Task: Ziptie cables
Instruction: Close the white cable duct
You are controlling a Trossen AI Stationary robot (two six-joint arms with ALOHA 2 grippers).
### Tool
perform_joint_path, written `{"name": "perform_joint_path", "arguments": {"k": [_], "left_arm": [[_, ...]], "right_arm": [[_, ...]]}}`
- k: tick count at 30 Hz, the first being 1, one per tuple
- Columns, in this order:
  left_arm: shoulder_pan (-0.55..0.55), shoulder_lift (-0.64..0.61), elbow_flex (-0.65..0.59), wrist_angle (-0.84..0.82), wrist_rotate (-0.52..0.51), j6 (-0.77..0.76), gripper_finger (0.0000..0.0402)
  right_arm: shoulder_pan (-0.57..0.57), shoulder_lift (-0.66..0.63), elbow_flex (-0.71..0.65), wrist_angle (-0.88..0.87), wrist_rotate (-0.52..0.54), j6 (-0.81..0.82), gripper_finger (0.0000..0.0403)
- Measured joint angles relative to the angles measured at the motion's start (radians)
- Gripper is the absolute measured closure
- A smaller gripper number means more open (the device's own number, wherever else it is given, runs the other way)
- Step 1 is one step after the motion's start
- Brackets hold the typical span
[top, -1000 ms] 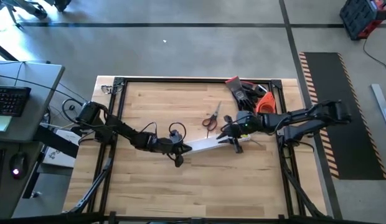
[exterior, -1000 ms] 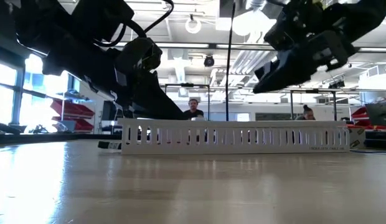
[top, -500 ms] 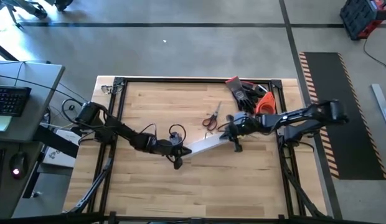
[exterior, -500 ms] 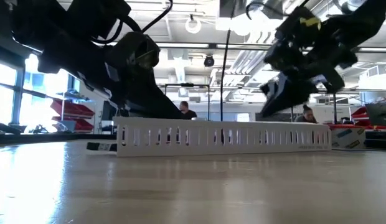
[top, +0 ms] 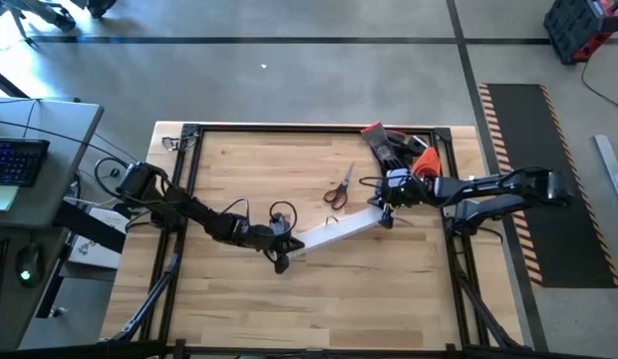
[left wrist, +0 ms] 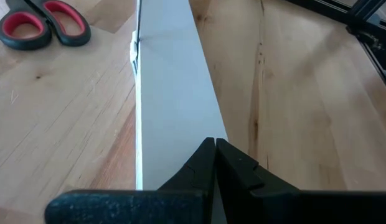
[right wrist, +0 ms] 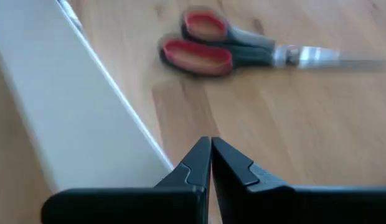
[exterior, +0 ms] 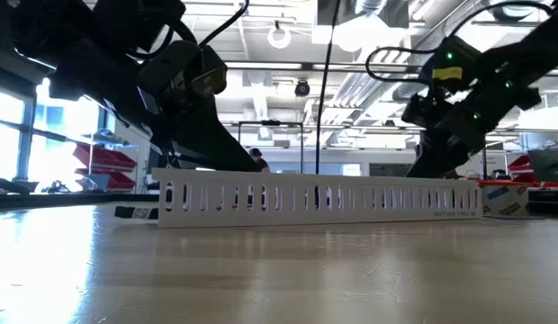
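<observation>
— White duct point(top: 334, 231) sits mid-frame on the wooden bench point(top: 239, 170); left end effector point(top: 286, 246) pinched closed at its left end.

— Cables?

— Black ones, looping along both arms. Right end effector point(top: 386, 211) closed at its right end, below-right of the scissors point(top: 338, 186).

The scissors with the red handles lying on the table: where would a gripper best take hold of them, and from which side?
Probably from straight above, at the dark neck just past the red loops. The scissors lie flat and closed on the wooden table, so there is nothing to get under; the narrow neck suits two fingers, one on each side. The space around them is free, and the white duct lies apart.
</observation>
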Motion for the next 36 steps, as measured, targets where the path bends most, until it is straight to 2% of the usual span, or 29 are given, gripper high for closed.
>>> {"name": "perform_joint_path", "arguments": {"k": [7, 13, 16, 22, 25, 29, 32, 36], "left_arm": [[0.000, 0.000, 0.000, 0.000, -0.004, 0.003, 0.0401], [0.000, 0.000, 0.000, -0.001, -0.014, 0.002, 0.0402], [0.000, 0.000, 0.000, -0.002, -0.016, 0.003, 0.0402], [0.009, -0.024, 0.001, -0.069, -0.037, 0.034, 0.0401], [0.026, -0.087, 0.000, -0.198, -0.082, 0.063, 0.0401], [0.066, -0.217, -0.006, -0.390, -0.220, 0.129, 0.0402], [0.096, -0.332, -0.011, -0.497, -0.244, 0.158, 0.0402], [0.116, -0.482, -0.004, -0.506, -0.251, 0.158, 0.0402]], "right_arm": [[0.043, -0.038, 0.032, 0.016, 0.094, 0.014, 0.0403], [0.113, -0.049, 0.055, 0.172, -0.038, 0.038, 0.0403], [0.134, -0.008, 0.056, 0.167, -0.044, 0.041, 0.0403], [0.143, 0.174, 0.063, 0.186, -0.029, 0.133, 0.0403], [0.176, 0.239, 0.067, 0.268, 0.010, 0.184, 0.0403], [0.219, 0.271, 0.060, 0.371, 0.071, 0.311, 0.0403], [0.226, 0.245, 0.056, 0.381, 0.068, 0.289, 0.0403], [0.228, 0.155, 0.052, 0.347, 0.068, 0.252, 0.0403]]}}
